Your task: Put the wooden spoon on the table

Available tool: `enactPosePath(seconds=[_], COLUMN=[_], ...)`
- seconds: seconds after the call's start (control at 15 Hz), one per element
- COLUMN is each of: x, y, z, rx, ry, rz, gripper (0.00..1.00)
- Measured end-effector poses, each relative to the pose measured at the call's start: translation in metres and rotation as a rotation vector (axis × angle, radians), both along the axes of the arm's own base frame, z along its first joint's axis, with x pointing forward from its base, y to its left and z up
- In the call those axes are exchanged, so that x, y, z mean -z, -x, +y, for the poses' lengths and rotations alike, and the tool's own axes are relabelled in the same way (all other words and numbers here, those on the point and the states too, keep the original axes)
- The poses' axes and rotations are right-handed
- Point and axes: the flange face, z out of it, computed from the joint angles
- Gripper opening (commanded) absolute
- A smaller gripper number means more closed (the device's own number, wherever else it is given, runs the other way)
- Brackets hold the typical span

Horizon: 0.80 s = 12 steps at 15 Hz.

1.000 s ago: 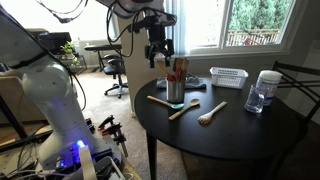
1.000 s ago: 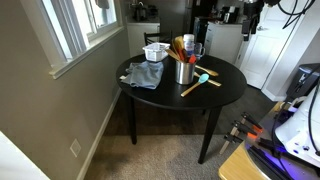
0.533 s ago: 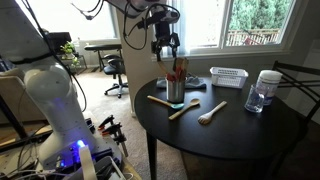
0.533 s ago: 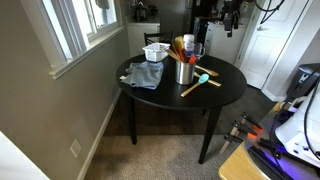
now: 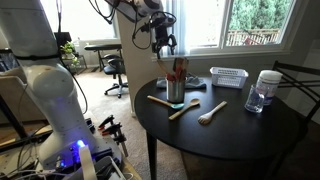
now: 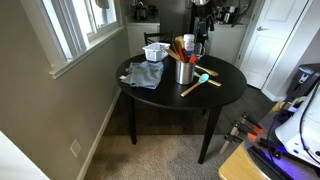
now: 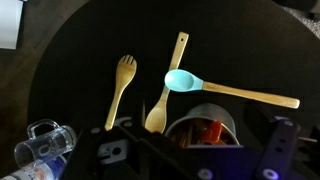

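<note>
The wooden spoon stands handle-up among other utensils in a metal cup on the round black table. It also shows in an exterior view, with the cup on the table. My gripper hangs open and empty in the air above the cup, apart from the utensils; it is dark and hard to make out in an exterior view. In the wrist view the gripper frames the cup from above, with brown handles and something red inside.
On the table lie a pale wooden fork, a pale spoon and a turquoise-headed spoon. A white basket, a glass jar and a grey cloth sit around the cup. An office chair stands behind.
My gripper has travelled sideways toward a spot over the cup. It stays open. Nothing on the table has moved.
</note>
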Motion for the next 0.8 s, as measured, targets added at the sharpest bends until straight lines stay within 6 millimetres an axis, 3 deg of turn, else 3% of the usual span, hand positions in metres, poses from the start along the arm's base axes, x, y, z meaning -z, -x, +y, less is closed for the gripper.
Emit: enactPosePath(seconds=[0.53,0.8], x=[0.02,0.024], y=[-0.026,-0.029], z=[0.074,0.077], rx=[-0.118,-0.122], ry=[0.077,0.079], rz=[0.076,0.082], gripper=[1.0,1.0])
